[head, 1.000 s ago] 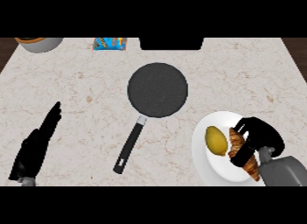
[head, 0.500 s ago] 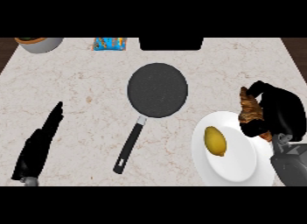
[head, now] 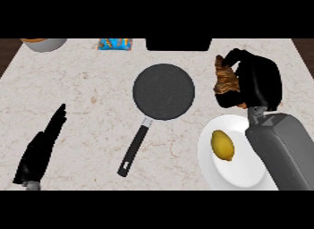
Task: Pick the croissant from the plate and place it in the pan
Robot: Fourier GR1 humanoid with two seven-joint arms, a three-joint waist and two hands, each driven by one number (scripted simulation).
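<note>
Probably light, flaky and easily crushed: a croissant (head: pixel 225 79), best taken round the thick middle, never by the brittle tips. Off the plate (head: pixel 238 172), up at the upper right of the frame, just right of the pan (head: pixel 163 91) and not yet over it. Clasped in the right hand (head: pixel 260 82), fingers (head: pixel 241 54) curled close round its top and lower end. On the plate, a lemon (head: pixel 222 145). At lower left, the left hand (head: pixel 41 150): straight-fingered, at rest, holding nothing.
</note>
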